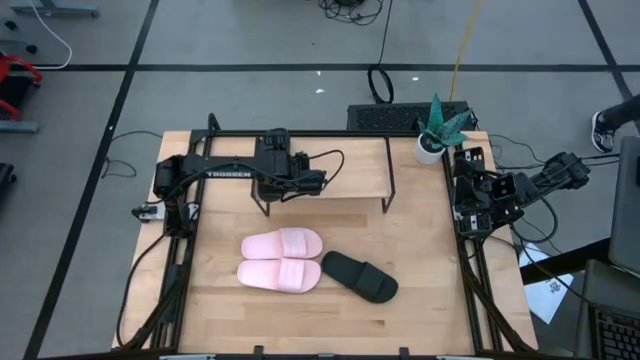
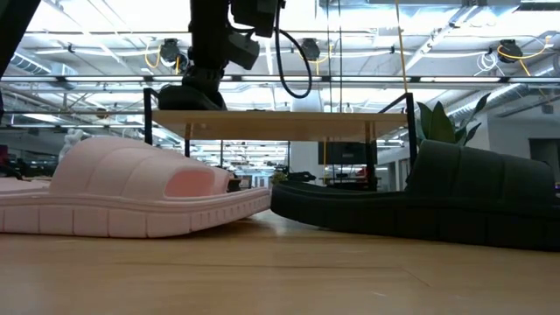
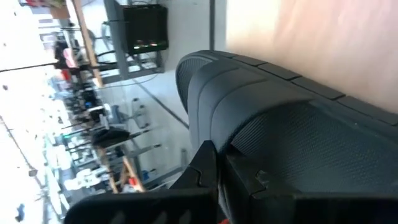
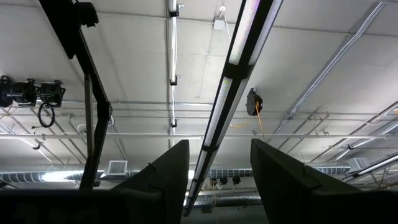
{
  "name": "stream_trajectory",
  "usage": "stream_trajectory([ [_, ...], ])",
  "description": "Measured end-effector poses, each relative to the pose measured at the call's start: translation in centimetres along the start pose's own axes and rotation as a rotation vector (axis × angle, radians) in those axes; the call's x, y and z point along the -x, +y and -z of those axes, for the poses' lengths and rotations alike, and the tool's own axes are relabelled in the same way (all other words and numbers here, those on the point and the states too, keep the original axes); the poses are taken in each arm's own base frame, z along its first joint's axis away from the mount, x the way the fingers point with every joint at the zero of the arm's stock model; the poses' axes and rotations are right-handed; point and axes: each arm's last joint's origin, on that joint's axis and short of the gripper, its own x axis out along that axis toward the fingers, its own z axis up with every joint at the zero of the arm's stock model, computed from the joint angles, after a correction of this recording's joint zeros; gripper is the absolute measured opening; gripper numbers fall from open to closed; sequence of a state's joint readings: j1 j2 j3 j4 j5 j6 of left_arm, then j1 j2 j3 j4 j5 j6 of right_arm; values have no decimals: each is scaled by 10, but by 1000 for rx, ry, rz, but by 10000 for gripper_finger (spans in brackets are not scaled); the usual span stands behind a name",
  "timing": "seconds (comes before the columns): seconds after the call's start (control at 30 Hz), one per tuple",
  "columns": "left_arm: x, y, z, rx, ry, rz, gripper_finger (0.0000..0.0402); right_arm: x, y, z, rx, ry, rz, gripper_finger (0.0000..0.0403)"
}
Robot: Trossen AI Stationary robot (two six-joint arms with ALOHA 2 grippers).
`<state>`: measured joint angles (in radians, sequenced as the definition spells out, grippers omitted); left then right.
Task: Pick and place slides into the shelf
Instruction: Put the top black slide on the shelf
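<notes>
- Left gripper (image 1: 322, 183) over the shelf (image 1: 360, 160), at its left end; jaws clamped on a black slide (image 3: 286, 118) that fills the left wrist view. Low view shows a dark shape (image 2: 199, 94) under the arm, resting on or just above the top board; cannot tell which.
- Just in front of that claw, down on the table: two pink slides (image 1: 282, 259) side by side, touching.
- Second black slide (image 1: 360, 276) right of the pink pair, angled, its heel near them.
- Right gripper (image 4: 214, 180) parked off at the table's right edge, fingers apart, holding nothing, pointed at the ceiling.
- Progress, my read: one slide being placed, three left.
- Potted plant (image 1: 436, 130) at the shelf's right end; cables behind; nothing blocks the board.
</notes>
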<state>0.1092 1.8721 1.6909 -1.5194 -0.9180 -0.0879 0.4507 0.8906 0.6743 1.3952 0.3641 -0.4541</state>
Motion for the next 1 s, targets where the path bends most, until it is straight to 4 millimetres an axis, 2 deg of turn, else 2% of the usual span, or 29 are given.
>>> stream_trajectory([
  [0.17, -1, 0, 0, 7, 1, 22, 4, 0, 0, 0, -11, 0, 0, 162],
  [0.43, -1, -1, 0, 29, 3, 42, 31, 0, 0, 0, -22, 0, 0, 162],
  [1.0, 5, -6, 0, 16, -8, 76, 137, 0, 0, 0, -22, 0, 0, 162],
])
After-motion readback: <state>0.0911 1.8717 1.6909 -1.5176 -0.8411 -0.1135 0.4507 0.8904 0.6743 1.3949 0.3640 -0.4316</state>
